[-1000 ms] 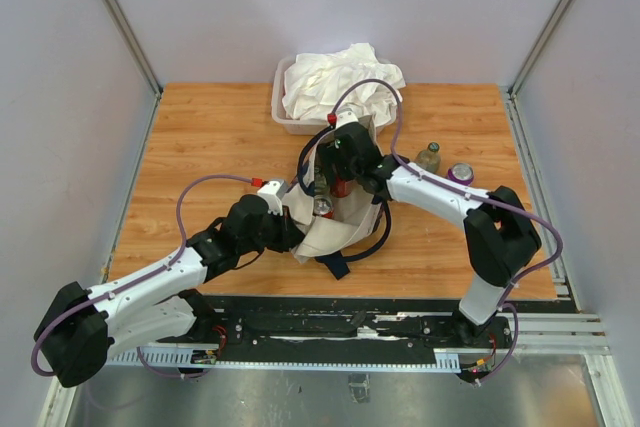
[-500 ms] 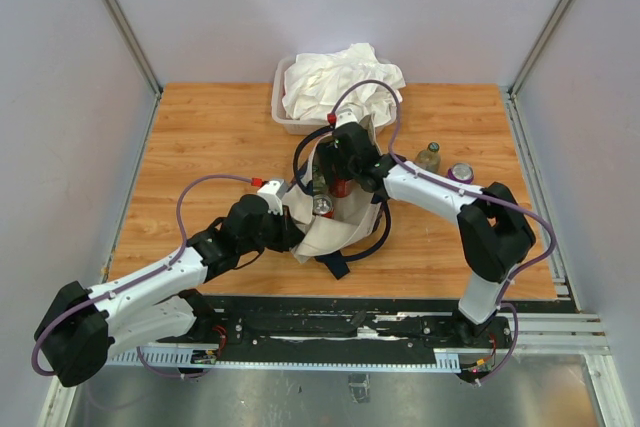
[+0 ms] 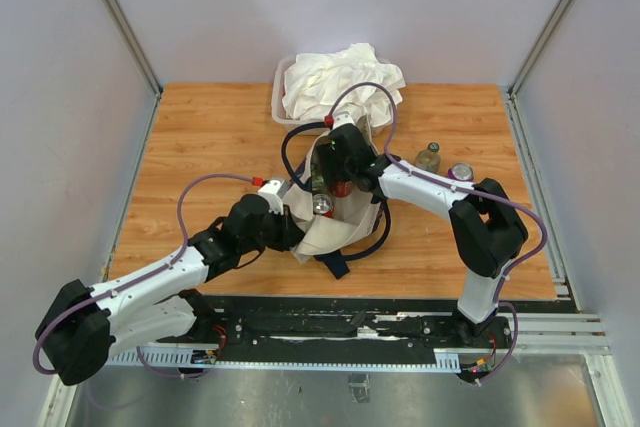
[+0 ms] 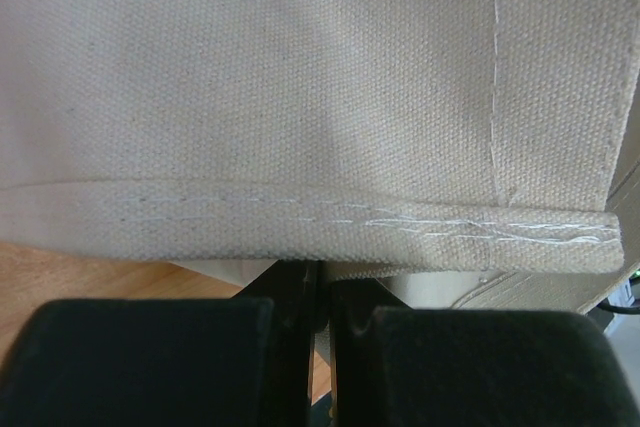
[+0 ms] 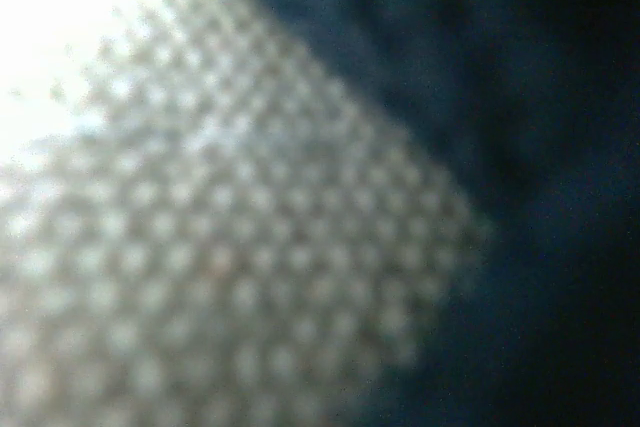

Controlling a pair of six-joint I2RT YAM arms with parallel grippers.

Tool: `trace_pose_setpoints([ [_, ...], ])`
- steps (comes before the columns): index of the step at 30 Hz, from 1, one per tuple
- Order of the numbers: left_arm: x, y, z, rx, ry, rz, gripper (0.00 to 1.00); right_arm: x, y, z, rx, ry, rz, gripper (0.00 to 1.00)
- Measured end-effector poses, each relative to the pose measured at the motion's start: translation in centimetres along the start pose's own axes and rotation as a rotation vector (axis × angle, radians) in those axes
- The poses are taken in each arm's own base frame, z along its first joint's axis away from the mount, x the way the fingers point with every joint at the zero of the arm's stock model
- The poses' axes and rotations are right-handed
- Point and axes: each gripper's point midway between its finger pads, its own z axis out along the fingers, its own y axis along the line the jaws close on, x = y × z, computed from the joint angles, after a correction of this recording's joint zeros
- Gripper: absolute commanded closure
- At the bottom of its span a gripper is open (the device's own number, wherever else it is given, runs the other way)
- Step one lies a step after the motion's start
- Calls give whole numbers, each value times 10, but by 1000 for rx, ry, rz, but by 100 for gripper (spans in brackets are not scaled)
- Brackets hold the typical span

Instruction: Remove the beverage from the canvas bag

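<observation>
The canvas bag (image 3: 325,234) slumps at mid-bench (image 3: 200,147), just nearer than the plastic tub (image 3: 279,107). Its long axis runs near-left to far-right and its mouth gapes upward, with can tops (image 3: 322,205) showing inside. The left gripper (image 4: 322,287) is clenched on the bag's stitched hem. The right gripper (image 3: 332,175) dips into the mouth, and I cannot tell how its jaws stand.

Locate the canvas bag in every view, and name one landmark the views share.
Top external: canvas bag at the picture's middle.
Left wrist: canvas bag fills the upper frame, hem pinched by the left gripper.
Right wrist: blurred weave at left, likely the canvas bag.
Shared landmark: beige canvas weave.
</observation>
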Motion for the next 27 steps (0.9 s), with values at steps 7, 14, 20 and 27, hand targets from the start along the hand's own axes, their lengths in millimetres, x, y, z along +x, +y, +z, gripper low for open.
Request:
trace_pose_setpoints([
  [7, 0, 1, 3, -3, 5, 7, 93, 0, 0, 0, -1, 9, -8, 99],
  [14, 0, 1, 3, -4, 5, 8, 93, -1, -2, -2, 4, 8, -24, 99],
  [20, 2, 1, 3, -4, 12, 7, 93, -2, -10, -22, 11, 30, -84, 99],
  [27, 2, 1, 3, -5, 15, 6, 93, -37, -18, -68, -2, -60, -104, 99],
])
